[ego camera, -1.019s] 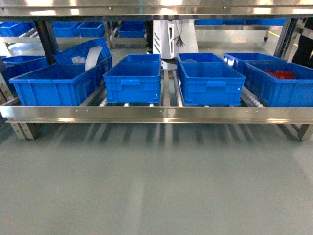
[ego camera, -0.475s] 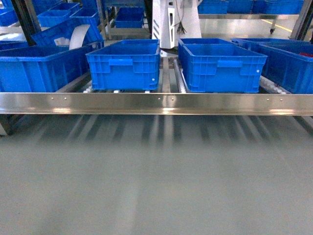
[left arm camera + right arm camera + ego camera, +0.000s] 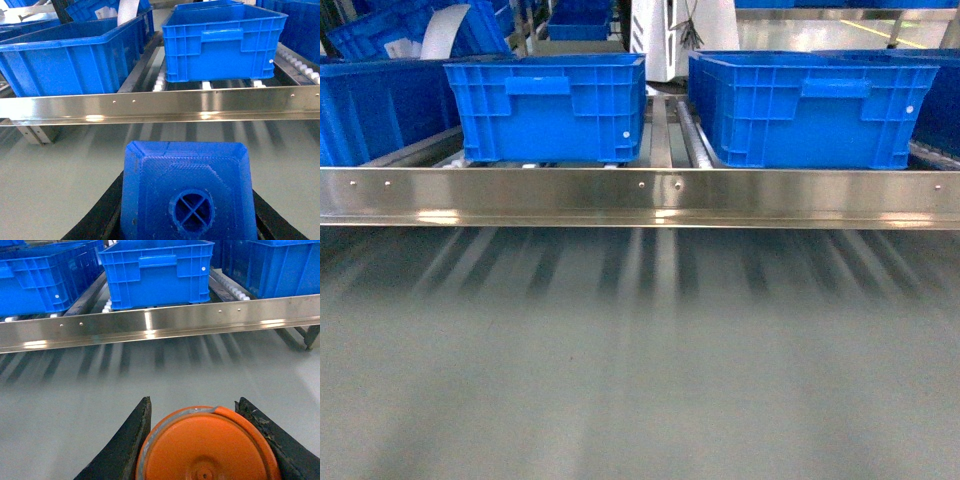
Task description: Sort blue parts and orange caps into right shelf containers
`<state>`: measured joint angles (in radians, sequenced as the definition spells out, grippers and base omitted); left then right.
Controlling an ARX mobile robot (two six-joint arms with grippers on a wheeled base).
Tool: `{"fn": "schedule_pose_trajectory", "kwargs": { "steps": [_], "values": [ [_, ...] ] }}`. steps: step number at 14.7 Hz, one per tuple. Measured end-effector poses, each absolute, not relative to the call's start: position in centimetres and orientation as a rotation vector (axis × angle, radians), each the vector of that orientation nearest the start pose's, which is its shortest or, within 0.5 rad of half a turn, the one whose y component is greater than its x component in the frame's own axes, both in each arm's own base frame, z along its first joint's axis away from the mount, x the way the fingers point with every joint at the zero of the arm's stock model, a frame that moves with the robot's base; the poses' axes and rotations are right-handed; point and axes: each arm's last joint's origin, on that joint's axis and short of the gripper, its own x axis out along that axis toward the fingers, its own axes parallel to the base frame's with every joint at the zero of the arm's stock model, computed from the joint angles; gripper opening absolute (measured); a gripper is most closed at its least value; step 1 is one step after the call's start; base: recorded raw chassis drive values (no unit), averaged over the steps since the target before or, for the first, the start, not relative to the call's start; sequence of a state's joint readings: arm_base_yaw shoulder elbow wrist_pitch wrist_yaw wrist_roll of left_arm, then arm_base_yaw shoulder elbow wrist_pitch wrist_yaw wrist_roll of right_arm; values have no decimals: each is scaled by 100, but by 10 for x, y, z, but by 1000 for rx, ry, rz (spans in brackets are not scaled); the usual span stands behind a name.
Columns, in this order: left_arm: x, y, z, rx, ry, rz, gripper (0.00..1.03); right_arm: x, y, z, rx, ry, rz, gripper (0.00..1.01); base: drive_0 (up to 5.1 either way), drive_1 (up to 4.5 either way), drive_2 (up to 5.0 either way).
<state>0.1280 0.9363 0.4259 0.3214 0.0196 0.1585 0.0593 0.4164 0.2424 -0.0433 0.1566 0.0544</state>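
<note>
Blue part point(image 3: 186, 192), ribbed, round cross-braced hole

I've rolled closer to the shelf: its steel front rail point(image 3: 640, 195) now sits higher in my head view, and the two middle crates point(image 3: 548, 105) behind it fill more of the frame. The crate with red contents, right of the rail's centre earlier, has left view.

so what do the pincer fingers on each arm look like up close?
Left pincer: only black, flat finger edges show. Right pincer: two black, wedge-shaped fingers tapering to a point, surface rough and scuffed on the right one. No cables, markings or arm links visible in either wrist view.
</note>
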Motion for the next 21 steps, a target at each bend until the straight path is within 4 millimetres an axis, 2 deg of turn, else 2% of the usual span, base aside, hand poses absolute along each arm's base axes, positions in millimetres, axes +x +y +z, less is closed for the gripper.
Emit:
{"fn": "schedule_pose_trajectory", "kwargs": {
  "steps": [21],
  "values": [
    [200,25,230,144,199,90,44,124,3,206,31,214,-103,43,1,400,-399]
  ]
}}
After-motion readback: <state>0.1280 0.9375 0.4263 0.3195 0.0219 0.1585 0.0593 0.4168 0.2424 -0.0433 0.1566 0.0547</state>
